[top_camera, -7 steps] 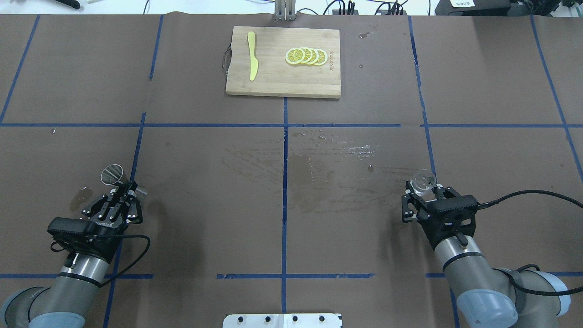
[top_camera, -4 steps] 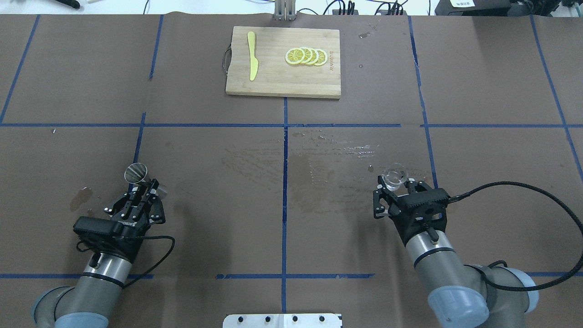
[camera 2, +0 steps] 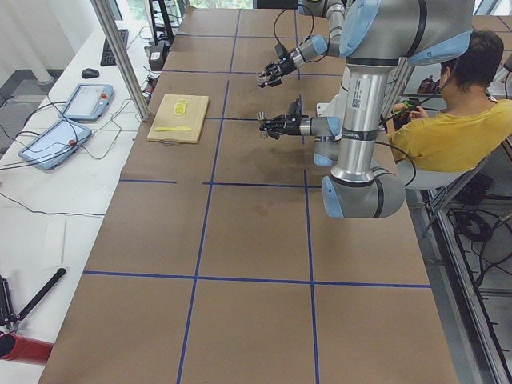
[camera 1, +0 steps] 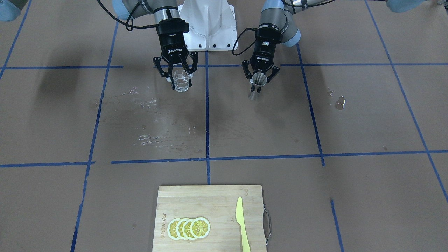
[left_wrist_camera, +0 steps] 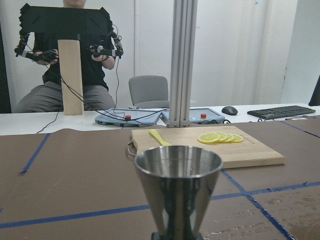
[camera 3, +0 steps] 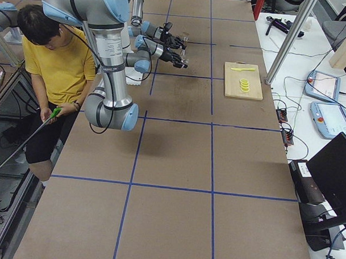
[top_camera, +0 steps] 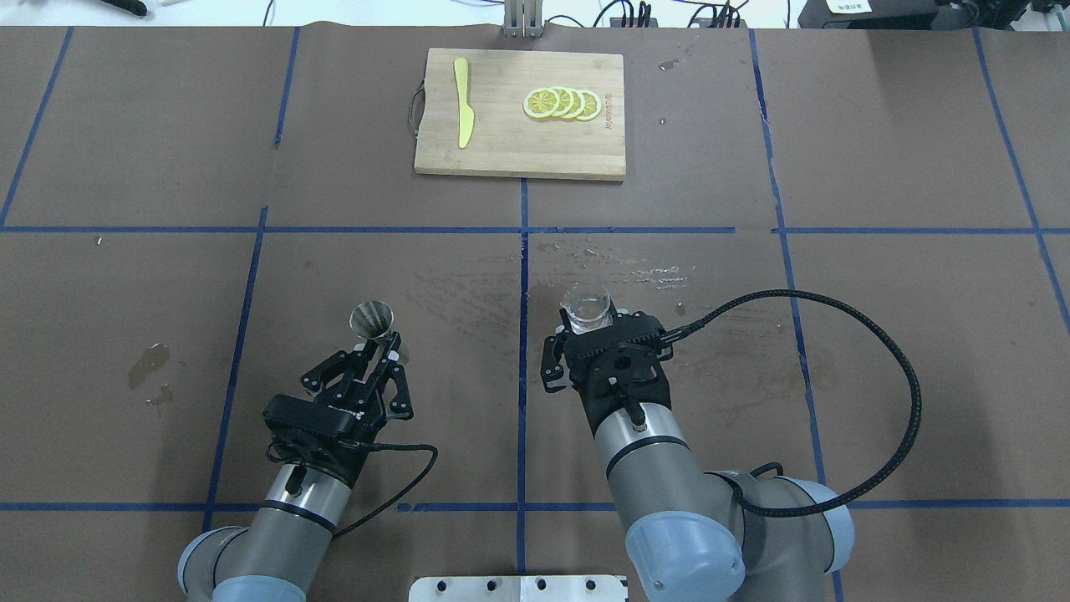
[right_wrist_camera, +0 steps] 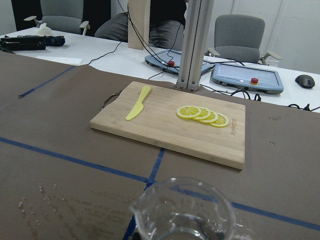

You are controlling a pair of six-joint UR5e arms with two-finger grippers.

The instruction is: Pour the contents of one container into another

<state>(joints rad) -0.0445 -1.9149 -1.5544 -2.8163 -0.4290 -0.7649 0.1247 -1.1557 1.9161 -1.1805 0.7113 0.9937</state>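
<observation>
The glass measuring cup (top_camera: 585, 303) is being held upright by the right pincer (top_camera: 587, 324), whose fingers are being pressed against its lower wall. The steel jigger (top_camera: 372, 321) is being clamped at its narrow waist by the left pincer (top_camera: 386, 341), with its open mouth facing up. Both vessels are being held clear of the bench (top_camera: 878, 125), on the robot's side of the cutting board (top_camera: 518, 155) and well apart from it. The cup is being held roughly opposite the board's middle, the jigger off beyond its handle end.

The upright hold is judged to be keeping any contents in until the cup's lip is brought over the jigger's mouth. A clear gap is being left between the two, so pouring is not yet possible.

How much liquid is in the cup is being masked by clear glass and glare. In the right wrist view only its rim and upper walls are being shown, cut off at the lower edge. The jigger's lower cone is likewise being cut off in the left wrist view, and no printed markings can be made out.
</observation>
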